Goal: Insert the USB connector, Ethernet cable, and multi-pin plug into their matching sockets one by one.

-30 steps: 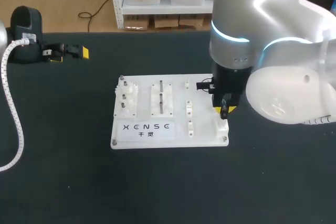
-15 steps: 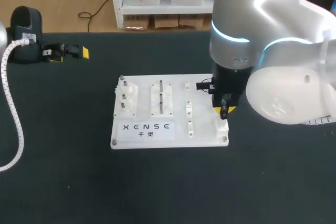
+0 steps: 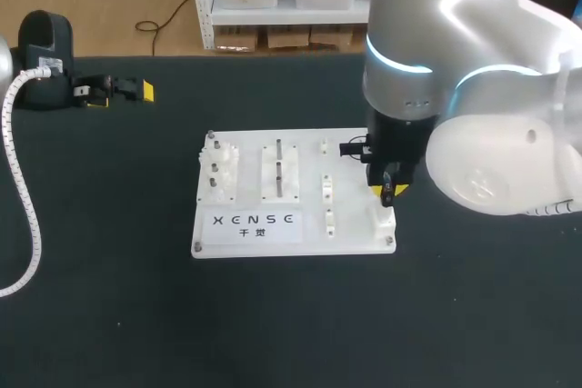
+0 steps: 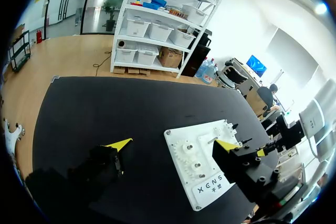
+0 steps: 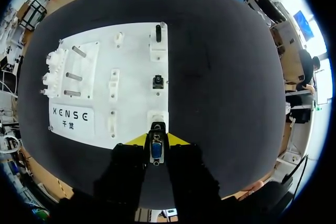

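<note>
The white socket board (image 3: 359, 233) lies mid-table. My right gripper (image 3: 388, 191) hangs over its front right corner. In the right wrist view the right gripper (image 5: 157, 141) is shut on the multi-pin plug (image 5: 156, 149), a dark body with a blue face, just above a white socket block (image 5: 157, 117) at the board's edge. Further along that edge sit a small black socket (image 5: 157, 81) and a white block with a dark upright piece (image 5: 158, 34). My left gripper (image 3: 118, 90) rests open and empty at the table's far left; in its own view the left gripper (image 4: 173, 145) faces the board (image 4: 185, 141).
White gears and metal pegs (image 3: 221, 167) stand on the board's left part, with three small white clips (image 3: 327, 202) in a row right of the middle. A printed label (image 3: 255, 223) covers its front. The left arm's white ribbed hose (image 3: 23, 197) curves along the table's left side.
</note>
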You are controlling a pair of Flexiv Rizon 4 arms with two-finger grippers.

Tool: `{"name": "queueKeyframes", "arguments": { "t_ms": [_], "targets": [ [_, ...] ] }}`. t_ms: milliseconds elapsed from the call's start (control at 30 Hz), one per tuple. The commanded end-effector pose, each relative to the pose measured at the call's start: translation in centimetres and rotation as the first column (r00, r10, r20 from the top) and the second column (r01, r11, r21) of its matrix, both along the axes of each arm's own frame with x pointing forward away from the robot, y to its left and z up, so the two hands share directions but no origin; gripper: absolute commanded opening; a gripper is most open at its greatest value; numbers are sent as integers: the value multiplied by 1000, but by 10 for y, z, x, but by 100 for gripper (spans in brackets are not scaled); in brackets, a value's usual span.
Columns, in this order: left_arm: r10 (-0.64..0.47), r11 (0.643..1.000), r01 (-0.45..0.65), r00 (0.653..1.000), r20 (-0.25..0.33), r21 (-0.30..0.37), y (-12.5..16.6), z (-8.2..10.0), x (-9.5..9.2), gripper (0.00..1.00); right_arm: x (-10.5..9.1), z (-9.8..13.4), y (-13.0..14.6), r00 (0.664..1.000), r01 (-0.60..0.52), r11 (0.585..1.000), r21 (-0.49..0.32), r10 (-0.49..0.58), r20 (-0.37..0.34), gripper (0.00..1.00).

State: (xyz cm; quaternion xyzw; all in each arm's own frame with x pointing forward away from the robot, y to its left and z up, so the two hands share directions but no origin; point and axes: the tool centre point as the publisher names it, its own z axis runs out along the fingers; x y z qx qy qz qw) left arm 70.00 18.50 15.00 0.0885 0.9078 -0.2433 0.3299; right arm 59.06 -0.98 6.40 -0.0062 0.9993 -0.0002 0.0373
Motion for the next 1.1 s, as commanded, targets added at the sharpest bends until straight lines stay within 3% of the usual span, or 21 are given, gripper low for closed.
{"name": "queueKeyframes", "arguments": {
  "t_ms": [33, 1100],
  "targets": [
    [0, 1000, 0, 1000, 0, 0, 0, 0, 0, 100, 1, -7, 4, 1000, -3, 1000, 1, 3, -2, 0],
    [0, 1000, 0, 1000, 0, 0, 0, 0, 0, 100, -10, -13, 5, 999, -28, 999, -28, 29, 25, 0]
  ]
}}
